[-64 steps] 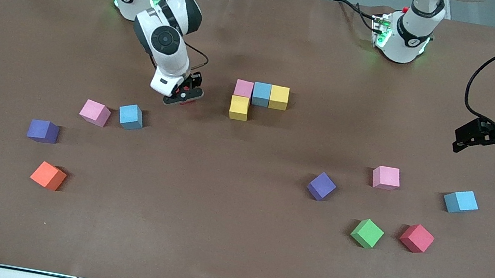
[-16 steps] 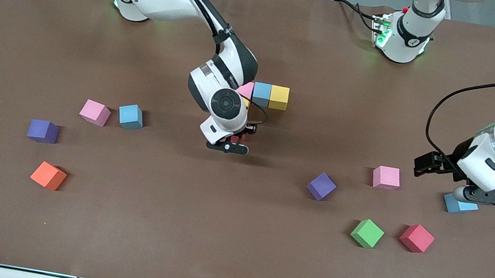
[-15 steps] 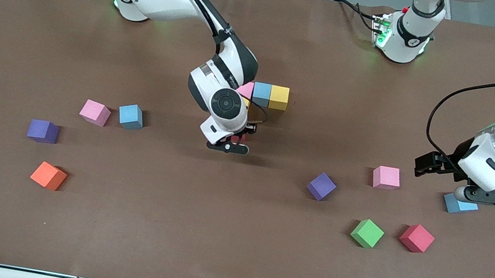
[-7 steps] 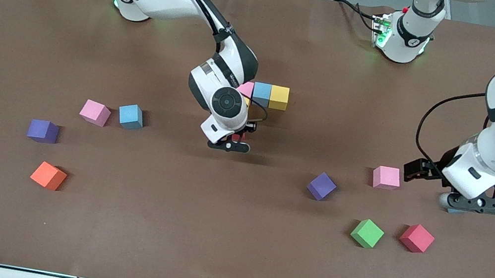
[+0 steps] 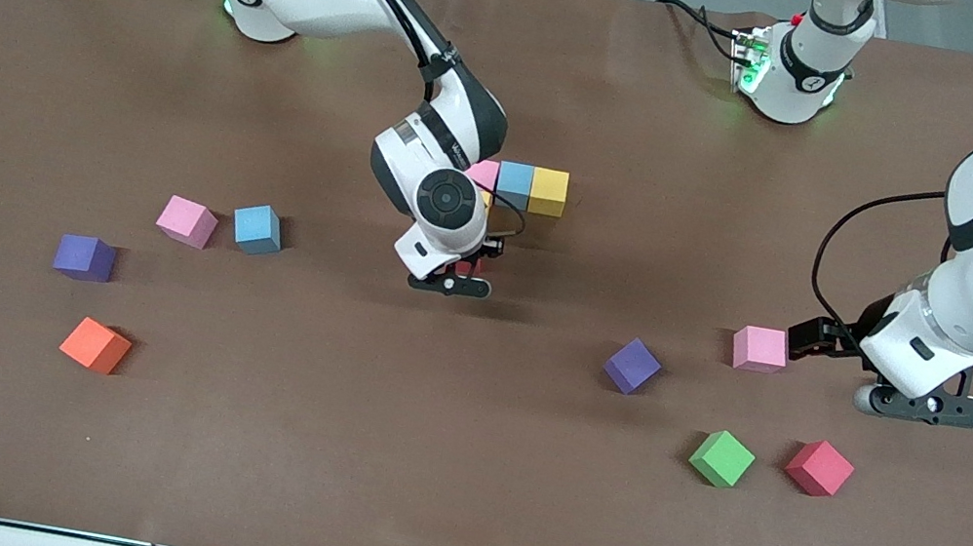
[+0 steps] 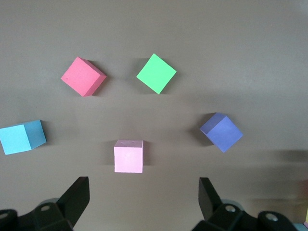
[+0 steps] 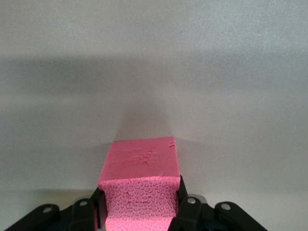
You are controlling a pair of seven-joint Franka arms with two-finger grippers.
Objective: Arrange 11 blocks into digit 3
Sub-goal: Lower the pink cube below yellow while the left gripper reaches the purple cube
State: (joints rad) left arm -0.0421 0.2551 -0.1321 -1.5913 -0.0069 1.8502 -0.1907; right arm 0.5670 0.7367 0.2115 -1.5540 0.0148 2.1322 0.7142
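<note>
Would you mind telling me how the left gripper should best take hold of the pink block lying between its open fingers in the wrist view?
Grip the pink block on two opposite flat side faces, coming straight down from above. It sits flat and roughly square to the open left gripper, with bare mat all around it; the purple block and blue block stand well apart, so the fingers should have room.
</note>
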